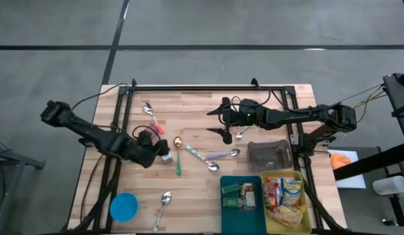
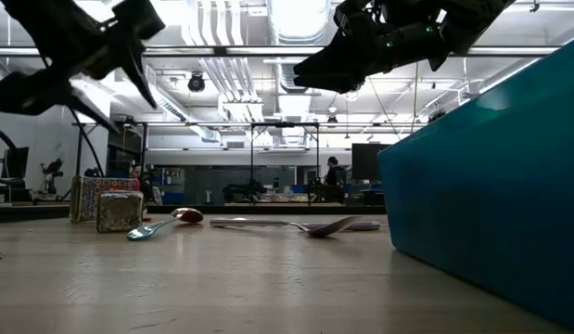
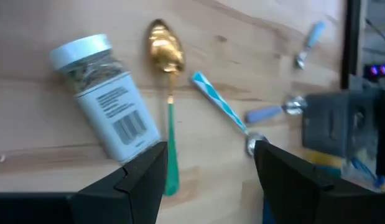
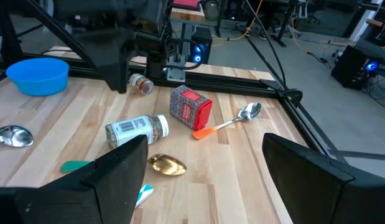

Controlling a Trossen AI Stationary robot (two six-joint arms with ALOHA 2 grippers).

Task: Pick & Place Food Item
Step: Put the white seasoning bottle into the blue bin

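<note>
A spice jar [image 3: 107, 106] with a white cap and a barcode label lies on its side on the wooden table, next to a gold spoon with a green handle [image 3: 167, 93]. My left gripper [image 3: 208, 180] hovers part open well above the jar, slanting down, and touches nothing. In the high view it [image 1: 157, 150] stands beside the jar [image 1: 166, 157]. A red tin [image 4: 191, 107] stands just beyond the jar [image 4: 137, 129]. My right gripper [image 1: 221, 124] waits open, raised above the table's far middle, with nothing between its fingers.
Several spoons lie around the middle [image 1: 221, 155], one with an orange handle [image 4: 229, 121]. A grey container [image 1: 270, 155], a teal bin [image 1: 241, 194] and a yellow bin of packets [image 1: 286, 202] sit at the near right. A blue bowl [image 1: 123, 207] sits near left.
</note>
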